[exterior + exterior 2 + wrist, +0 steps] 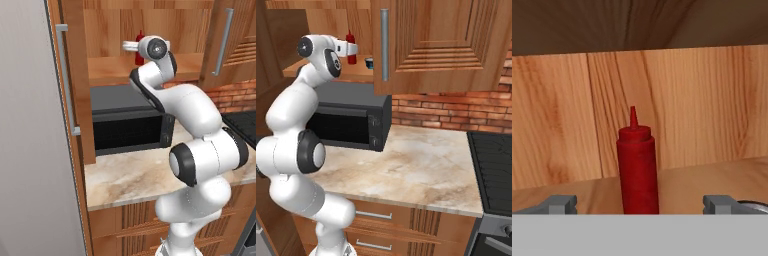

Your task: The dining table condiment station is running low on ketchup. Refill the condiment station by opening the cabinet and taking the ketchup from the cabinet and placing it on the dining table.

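The cabinet [75, 75] stands open, and its left door [441, 45] is swung out over the counter. On its light wood shelf [110, 67] the ketchup [637, 167] stands upright, a slim red bottle with a pointed nozzle. It also peeks out behind my wrist as a red ketchup top [139, 39] and ketchup bottle [350, 49]. My gripper [640, 204] is open and level with the bottle's lower body. One fingertip [562, 204] is to its left and the other to its right, both well apart from it. The dining table is out of view.
A black microwave [351, 120] sits on the marble counter [421, 170] directly under the cabinet shelf. A small dark bowl [369, 62] stands on the shelf right of the ketchup. A tall grey panel [30, 150] bounds the left, and a stove [493, 165] the right.
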You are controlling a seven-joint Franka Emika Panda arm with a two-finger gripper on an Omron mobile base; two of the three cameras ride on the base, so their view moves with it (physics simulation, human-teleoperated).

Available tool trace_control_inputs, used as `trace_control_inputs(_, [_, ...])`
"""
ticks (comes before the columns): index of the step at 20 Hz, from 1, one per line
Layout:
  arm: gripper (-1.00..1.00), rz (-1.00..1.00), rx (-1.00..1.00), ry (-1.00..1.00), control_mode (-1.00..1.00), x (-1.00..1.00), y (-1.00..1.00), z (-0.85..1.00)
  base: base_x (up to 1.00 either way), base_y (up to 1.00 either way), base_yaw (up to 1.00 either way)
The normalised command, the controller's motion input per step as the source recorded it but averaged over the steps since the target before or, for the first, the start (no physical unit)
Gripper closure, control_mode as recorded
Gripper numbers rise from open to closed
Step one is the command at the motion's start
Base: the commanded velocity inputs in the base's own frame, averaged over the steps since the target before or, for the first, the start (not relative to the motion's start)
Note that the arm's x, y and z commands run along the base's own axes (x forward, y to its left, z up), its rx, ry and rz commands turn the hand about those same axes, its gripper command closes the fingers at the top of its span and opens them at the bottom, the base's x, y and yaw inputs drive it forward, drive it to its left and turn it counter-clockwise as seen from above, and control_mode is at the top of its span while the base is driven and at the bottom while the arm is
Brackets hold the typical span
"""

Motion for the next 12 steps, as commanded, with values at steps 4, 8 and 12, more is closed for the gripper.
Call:
trace_control_inputs(4, [-1.00,0.00,0.04,0.00,-1.00,0.13,-0.05,0.00,0.00,0.00,0.00])
trace_control_inputs(8, [-1.00,0.00,0.00,0.00,-1.00,0.16,0.00,0.00,0.00,0.00,0.00])
trace_control_inputs(12, [-1.00,0.00,0.00,0.00,-1.00,0.19,0.00,0.00,0.00,0.00,0.00])
